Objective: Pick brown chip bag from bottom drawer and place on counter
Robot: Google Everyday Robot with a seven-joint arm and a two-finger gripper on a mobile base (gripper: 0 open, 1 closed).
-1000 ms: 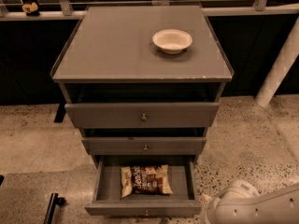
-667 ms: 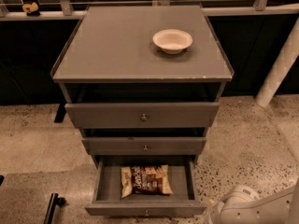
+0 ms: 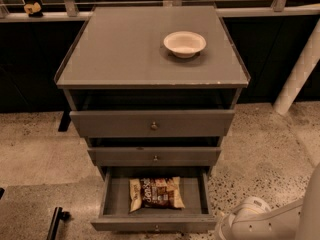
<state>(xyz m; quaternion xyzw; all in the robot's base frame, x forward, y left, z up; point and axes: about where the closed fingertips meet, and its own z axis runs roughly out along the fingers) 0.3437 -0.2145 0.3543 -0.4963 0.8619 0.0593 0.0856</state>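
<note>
The brown chip bag (image 3: 156,193) lies flat in the open bottom drawer (image 3: 112,199), roughly in its middle, with white lettering showing. The counter (image 3: 120,49) is the flat grey top of the cabinet, above the drawers. A white rounded part of my arm (image 3: 255,218) shows, at the bottom right corner beside the bottom drawer's right front corner. My gripper is only partly in the frame, and nothing touches the bag.
A white bowl (image 3: 184,43) stands on the counter toward the back right. The two upper drawers (image 3: 152,124) are pulled out a little. A white post (image 3: 297,76) leans at the right. A dark bar (image 3: 55,221) lies on the speckled floor at the left.
The white arm has shifted only slightly at the bottom right. The bag, the drawers and the bowl have not moved.
</note>
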